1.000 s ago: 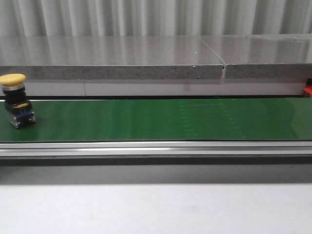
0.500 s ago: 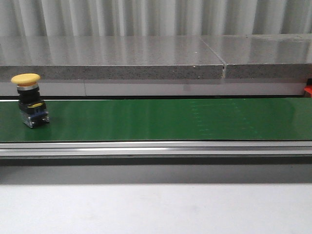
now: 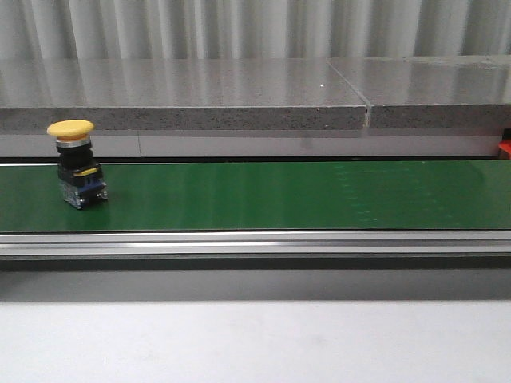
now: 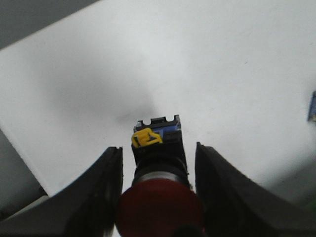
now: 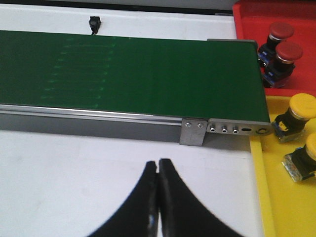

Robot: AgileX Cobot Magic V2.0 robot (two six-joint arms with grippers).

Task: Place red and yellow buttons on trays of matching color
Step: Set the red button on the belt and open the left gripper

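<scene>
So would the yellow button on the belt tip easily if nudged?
Probably: the yellow button stands upright, with a wide cap on a narrow, tall body over a small base. It looks rigid. Knocked over, the round cap might let it roll.

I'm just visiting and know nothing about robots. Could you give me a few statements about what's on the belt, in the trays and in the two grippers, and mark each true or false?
1. A yellow button stands upright on the green belt. True.
2. The left gripper is empty. False: a red button sits between its fingers.
3. The right gripper has its fingers pressed together with nothing between them. True.
4. The red tray holds yellow buttons. False: it holds two red buttons; two yellow ones lie on the yellow tray.
5. Several buttons ride the belt. False: only one shows.
</scene>
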